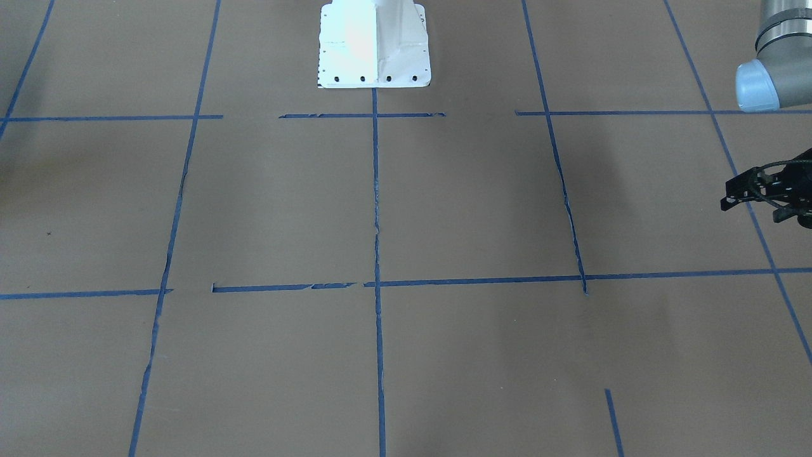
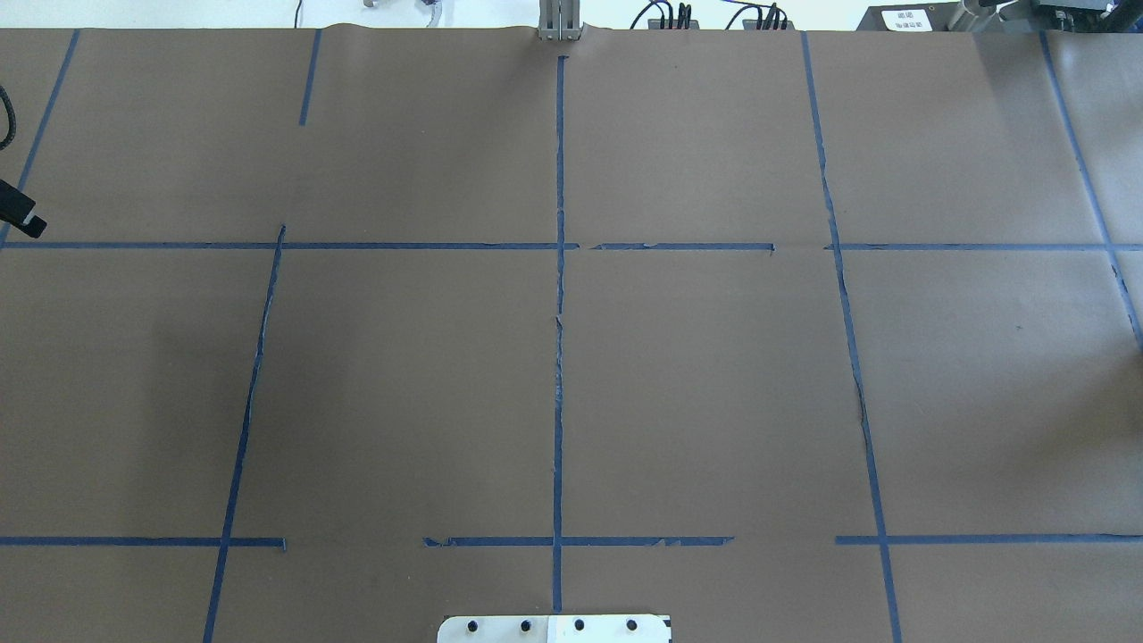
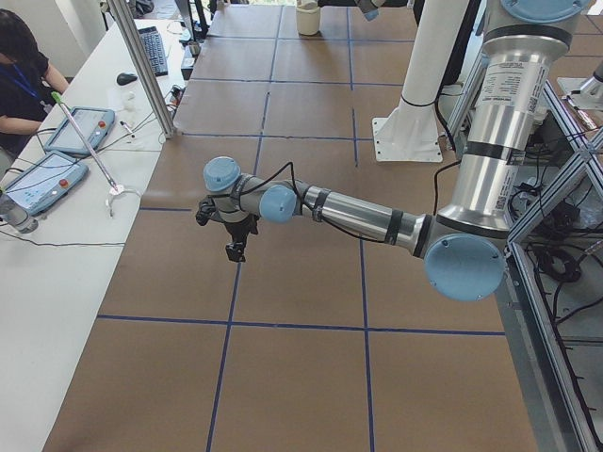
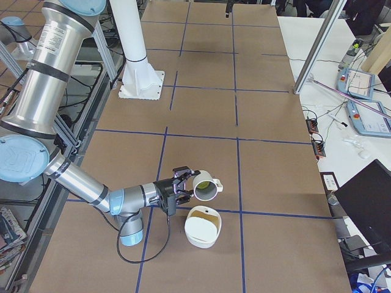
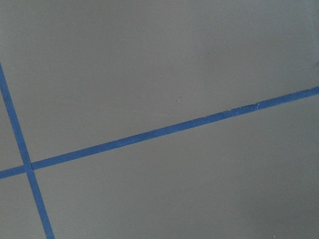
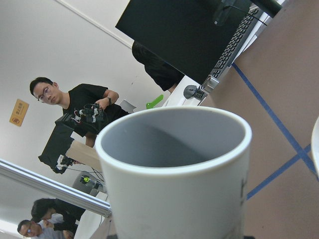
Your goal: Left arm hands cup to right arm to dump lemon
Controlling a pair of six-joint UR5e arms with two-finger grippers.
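Brown table, blue tape, white container

Your left arm reaches low over the table, a silver tube with pale-blue caps. Its gripper is empty, jaws apart, with the thin cable looped round them. At the table's other end, the right arm reaches out low too. The white cup is at its gripper, tipped on its side with the handle away from the jaws. The lemon shows yellow-green at the cup's gripper-side end. From the right wrist, you see the white rim and grey inside.
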